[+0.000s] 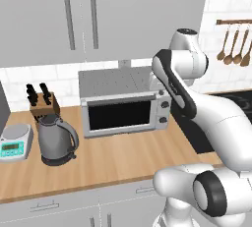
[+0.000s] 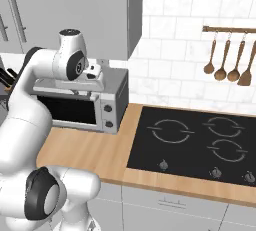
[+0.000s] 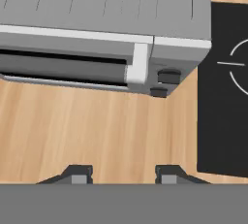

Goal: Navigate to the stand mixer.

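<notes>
The stand mixer is out of view. My gripper (image 3: 125,174) is open, with nothing between its two dark fingertips (image 3: 80,173). It hangs above the wooden counter (image 3: 97,131), just in front of the grey microwave (image 3: 106,29). In the right base view the hand sits near the microwave's top front edge, and the arm covers part of the microwave's door.
Left of the microwave (image 1: 123,105) on the counter stand a grey kettle (image 1: 56,140), a knife block (image 1: 43,103) and a kitchen scale (image 1: 15,142). To its right lies a black cooktop (image 2: 192,142), with utensils (image 2: 230,57) hanging on the tiled wall behind. Grey cabinets (image 1: 78,14) hang overhead.
</notes>
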Controlling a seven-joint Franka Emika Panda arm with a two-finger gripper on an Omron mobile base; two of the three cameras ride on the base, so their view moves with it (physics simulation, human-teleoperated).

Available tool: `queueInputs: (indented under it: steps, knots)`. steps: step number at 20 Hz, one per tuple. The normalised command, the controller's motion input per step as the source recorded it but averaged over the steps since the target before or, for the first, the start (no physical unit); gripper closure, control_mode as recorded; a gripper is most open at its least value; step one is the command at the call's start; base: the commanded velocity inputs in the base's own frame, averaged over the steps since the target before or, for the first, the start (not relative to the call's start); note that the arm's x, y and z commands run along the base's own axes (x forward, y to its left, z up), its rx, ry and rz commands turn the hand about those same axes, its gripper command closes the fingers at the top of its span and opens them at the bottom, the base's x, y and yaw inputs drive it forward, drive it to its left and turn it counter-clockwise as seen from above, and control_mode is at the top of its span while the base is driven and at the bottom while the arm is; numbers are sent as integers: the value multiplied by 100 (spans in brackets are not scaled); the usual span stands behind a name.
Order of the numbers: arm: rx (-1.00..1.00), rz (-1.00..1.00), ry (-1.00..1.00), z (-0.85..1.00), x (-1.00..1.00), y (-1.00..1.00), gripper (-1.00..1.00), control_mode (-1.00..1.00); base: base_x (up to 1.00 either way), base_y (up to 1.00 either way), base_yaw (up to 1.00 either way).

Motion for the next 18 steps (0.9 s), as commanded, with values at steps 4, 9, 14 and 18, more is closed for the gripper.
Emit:
queueInputs:
  steps: [4, 9, 14, 18]
  knots:
    - [0, 0, 0, 0, 0, 0, -100, 100, -9, 0, 0]
    - [0, 0, 0, 0, 0, 0, -100, 100, -87, -40, -15]
    - [0, 0, 0, 0, 0, 0, -100, 100, -32, -10, -72]
    - [0, 0, 0, 0, 0, 0, -100, 100, 0, 3, -94]
